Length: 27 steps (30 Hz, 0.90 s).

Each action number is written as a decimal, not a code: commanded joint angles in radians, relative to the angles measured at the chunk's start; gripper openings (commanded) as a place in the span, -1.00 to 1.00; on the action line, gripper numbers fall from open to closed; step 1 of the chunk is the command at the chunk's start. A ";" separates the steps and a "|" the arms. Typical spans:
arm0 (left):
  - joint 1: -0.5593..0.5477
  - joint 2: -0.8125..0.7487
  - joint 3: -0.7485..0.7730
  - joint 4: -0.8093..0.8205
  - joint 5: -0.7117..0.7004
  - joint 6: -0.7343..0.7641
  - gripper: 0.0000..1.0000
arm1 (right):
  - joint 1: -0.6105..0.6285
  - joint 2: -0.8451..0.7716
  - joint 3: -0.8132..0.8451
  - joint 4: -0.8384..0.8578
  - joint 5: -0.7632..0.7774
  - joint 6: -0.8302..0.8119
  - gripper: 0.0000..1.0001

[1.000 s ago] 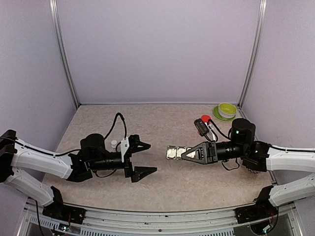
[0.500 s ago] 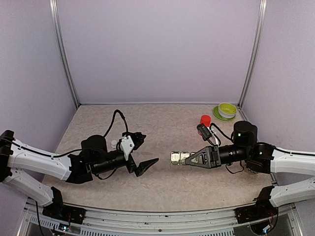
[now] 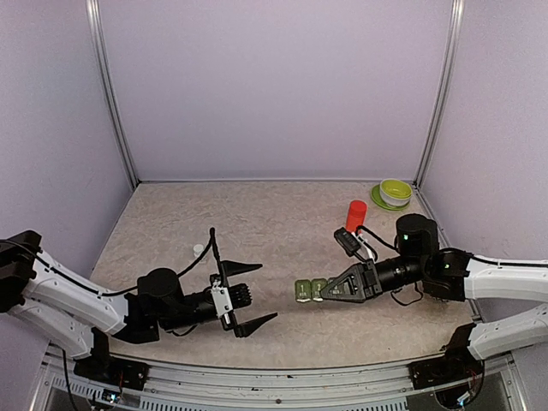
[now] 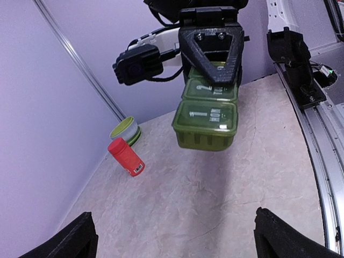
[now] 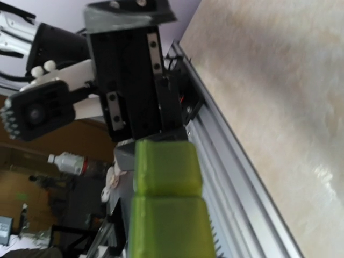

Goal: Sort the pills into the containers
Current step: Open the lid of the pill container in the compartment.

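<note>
My right gripper [image 3: 328, 289] is shut on one end of the containers [image 3: 309, 290], a strip of dark-green lidded boxes. The strip is held off the table, its free end toward the left arm. In the left wrist view the containers [image 4: 207, 121] hang straight ahead with their lids facing that camera, and the right gripper [image 4: 210, 48] is behind them. The containers [image 5: 166, 215] fill the bottom of the right wrist view. My left gripper [image 3: 264, 293] stands wide open a short way left of the strip, with nothing between its fingers [image 4: 80, 239]. No pills are in view.
A red-orange bottle [image 3: 356, 214] stands behind the right arm, also in the left wrist view [image 4: 126, 157]. A green bowl on a plate [image 3: 394, 193] sits in the back right corner. A tiny clear bottle with a white cap [image 3: 199, 249] stands behind the left arm.
The left arm has drawn back toward the near edge and turned its open jaws toward the strip. The right gripper has brought the strip nearer and rolled it so its green side shows.
</note>
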 commanded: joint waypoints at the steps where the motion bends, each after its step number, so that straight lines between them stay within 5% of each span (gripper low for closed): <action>1: -0.025 0.040 0.028 0.095 0.015 0.067 0.97 | -0.005 0.034 0.013 0.068 -0.090 0.034 -0.55; 27: -0.053 0.144 0.130 0.019 0.068 0.104 0.66 | 0.020 0.155 -0.020 0.262 -0.172 0.089 -0.57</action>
